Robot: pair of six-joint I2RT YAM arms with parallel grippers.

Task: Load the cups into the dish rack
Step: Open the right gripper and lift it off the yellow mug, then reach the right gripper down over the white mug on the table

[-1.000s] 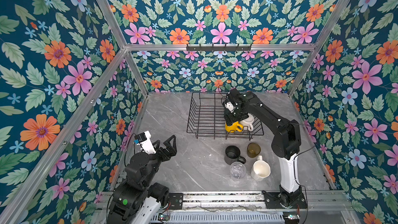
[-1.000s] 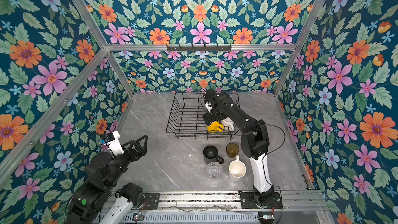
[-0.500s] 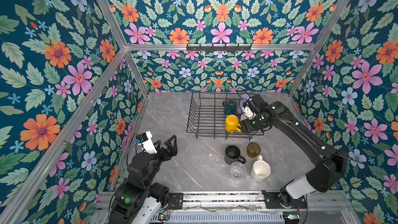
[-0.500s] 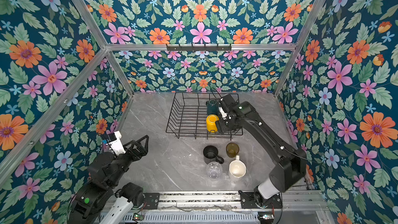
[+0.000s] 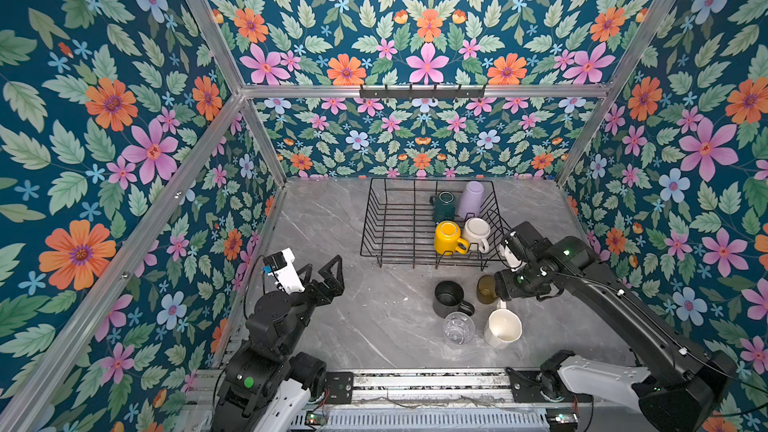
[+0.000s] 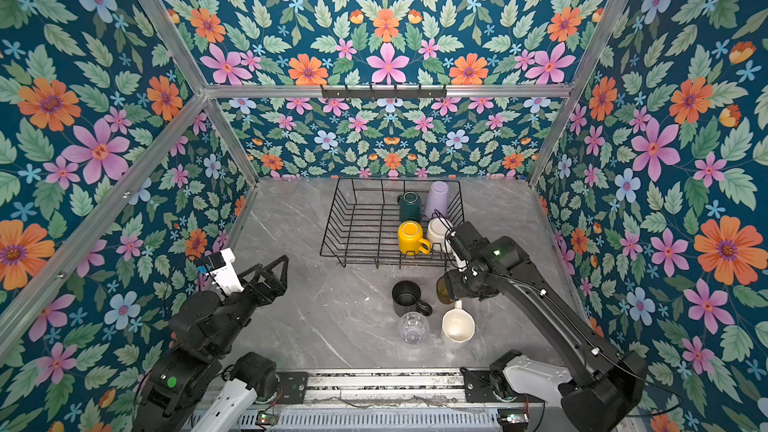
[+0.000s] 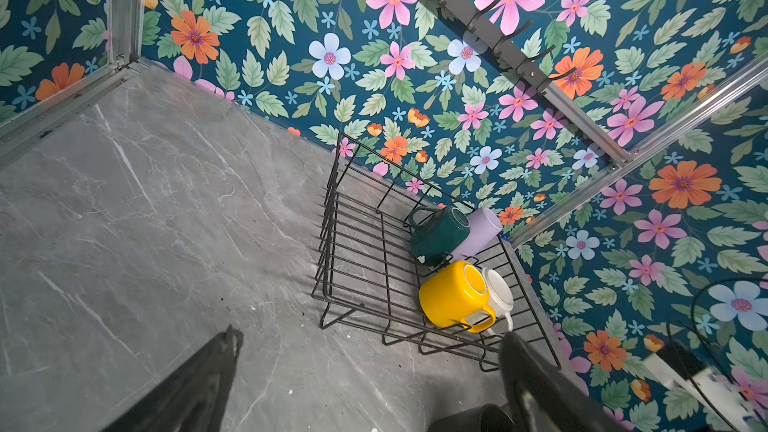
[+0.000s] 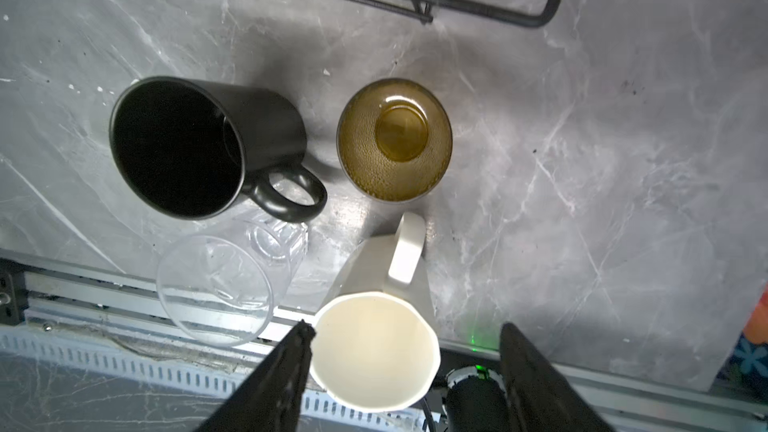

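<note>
Cups: four in the dish rack (image 5: 432, 179) at the table's (image 5: 332, 222) back edge, four loose.
I am seeing dark green mug (image 5: 444, 206), lilac tumbler (image 5: 471, 199), yellow mug (image 5: 448, 238) and white mug (image 5: 477, 233) sitting along the rack's right side. Black mug (image 5: 449, 299), olive-brown tumbler (image 5: 485, 289), clear tumbler (image 5: 458, 327) and cream mug (image 5: 503, 328) are standing near the front edge. Left gripper (image 5: 324, 264) and right gripper (image 8: 405, 328) are both gaping, empty.

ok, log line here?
dish rack: green, lilac, yellow, white cups | table: black, olive, clear, cream cups | right gripper: open, above those | left gripper: open
</note>
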